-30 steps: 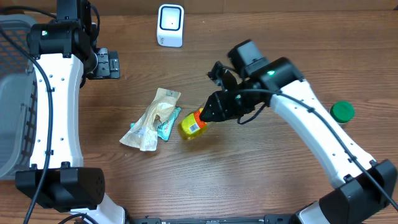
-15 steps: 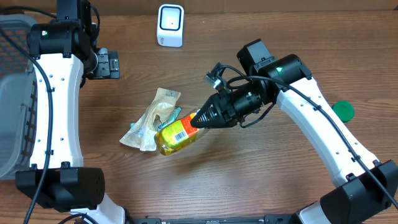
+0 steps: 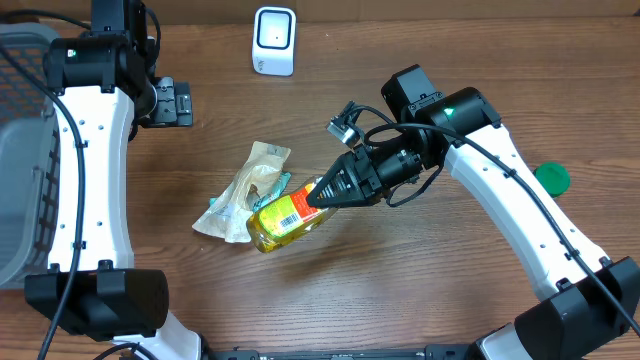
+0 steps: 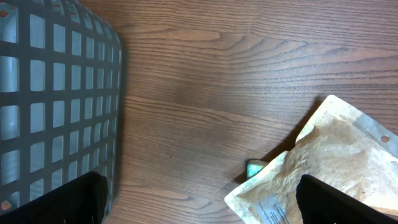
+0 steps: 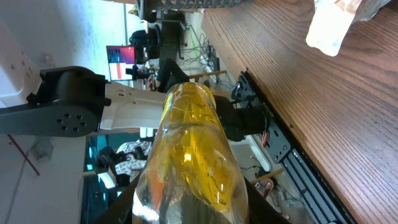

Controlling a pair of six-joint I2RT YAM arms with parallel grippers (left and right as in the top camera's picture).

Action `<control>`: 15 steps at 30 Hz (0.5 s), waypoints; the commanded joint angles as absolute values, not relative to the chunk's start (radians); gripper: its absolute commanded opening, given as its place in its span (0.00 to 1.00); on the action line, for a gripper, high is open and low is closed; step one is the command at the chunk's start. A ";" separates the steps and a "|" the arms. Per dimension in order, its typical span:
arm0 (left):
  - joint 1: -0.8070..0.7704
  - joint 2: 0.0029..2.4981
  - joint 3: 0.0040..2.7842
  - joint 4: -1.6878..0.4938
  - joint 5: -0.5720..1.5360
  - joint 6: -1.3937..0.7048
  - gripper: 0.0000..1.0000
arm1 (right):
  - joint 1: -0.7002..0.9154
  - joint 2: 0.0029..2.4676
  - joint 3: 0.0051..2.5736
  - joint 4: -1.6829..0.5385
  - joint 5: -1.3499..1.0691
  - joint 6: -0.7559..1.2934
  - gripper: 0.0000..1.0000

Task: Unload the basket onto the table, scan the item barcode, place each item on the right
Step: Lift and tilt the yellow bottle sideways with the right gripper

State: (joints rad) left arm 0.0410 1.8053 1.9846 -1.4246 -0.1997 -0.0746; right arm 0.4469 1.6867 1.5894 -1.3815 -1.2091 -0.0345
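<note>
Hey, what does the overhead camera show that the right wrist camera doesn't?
Only overhead: the white scanner, the barcode label on the bottle and the green lid. Only right wrist: the room beyond the table's edge. Both: the yellow bottle, held in the right gripper above the wooden table.

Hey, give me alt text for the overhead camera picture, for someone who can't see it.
The right gripper holds a yellow bottle by one end over a wooden table, barcode label facing up. A tan pouch lies just left of it, a white scanner stands at the far edge, and the left gripper is open near a grey basket.
</note>
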 commanded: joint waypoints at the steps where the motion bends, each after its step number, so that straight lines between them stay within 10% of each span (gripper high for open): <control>1: 0.039 1.806 1.996 -1.424 -0.210 -0.067 0.99 | 0.451 1.662 1.619 -1.378 -1.285 -0.062 0.05; 15: 0.039 1.806 1.996 -1.424 -0.210 -0.067 1.00 | 0.451 1.663 1.617 -1.350 -0.882 -0.140 0.05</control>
